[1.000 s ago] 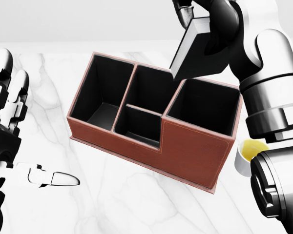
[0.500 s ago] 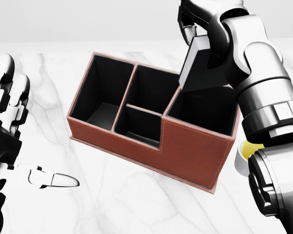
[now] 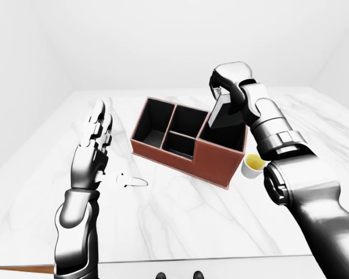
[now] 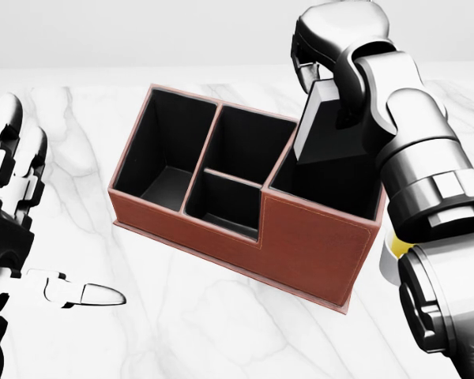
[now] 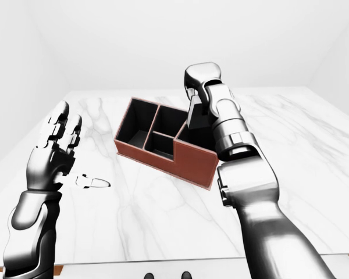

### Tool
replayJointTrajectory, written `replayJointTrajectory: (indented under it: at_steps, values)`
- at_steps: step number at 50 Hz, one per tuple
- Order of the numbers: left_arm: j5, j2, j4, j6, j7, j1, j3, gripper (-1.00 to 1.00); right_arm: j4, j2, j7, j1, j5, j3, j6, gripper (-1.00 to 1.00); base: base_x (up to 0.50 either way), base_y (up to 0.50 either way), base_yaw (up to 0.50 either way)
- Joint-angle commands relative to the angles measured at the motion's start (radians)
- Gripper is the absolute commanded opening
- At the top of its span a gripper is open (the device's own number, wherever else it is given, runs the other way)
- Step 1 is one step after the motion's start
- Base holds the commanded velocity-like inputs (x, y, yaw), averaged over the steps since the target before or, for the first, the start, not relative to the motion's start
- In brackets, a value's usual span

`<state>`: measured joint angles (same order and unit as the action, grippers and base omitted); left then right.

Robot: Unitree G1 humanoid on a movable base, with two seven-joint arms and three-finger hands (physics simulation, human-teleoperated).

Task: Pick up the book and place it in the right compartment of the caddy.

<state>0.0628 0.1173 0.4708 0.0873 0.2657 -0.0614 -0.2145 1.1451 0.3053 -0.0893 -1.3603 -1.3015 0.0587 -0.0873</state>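
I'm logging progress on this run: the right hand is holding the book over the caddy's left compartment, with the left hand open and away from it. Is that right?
Not quite. The right hand holds the book tilted over the caddy's right compartment, the large one at the head view's right, not the left. The rest stands: the left hand is open and apart from the caddy.

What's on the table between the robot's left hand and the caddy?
Bare marble; the head view shows nothing between the left hand and the caddy.
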Motion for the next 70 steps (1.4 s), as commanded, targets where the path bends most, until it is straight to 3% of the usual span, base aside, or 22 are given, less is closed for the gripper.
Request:
replayJointTrajectory:
  at_steps: [1,70]
  values:
    - [0.004,0.001,-0.003,0.000,0.001,0.003,-0.004,1.00,0.029,-0.003,0.055,-0.003,-0.017,0.005,0.000,-1.00,0.00,0.00,0.00]
    - [0.022,0.003,-0.024,0.000,0.006,0.038,-0.044,1.00,0.188,-0.053,0.220,0.047,-0.061,0.013,0.000,-1.00,0.00,0.00,0.00]
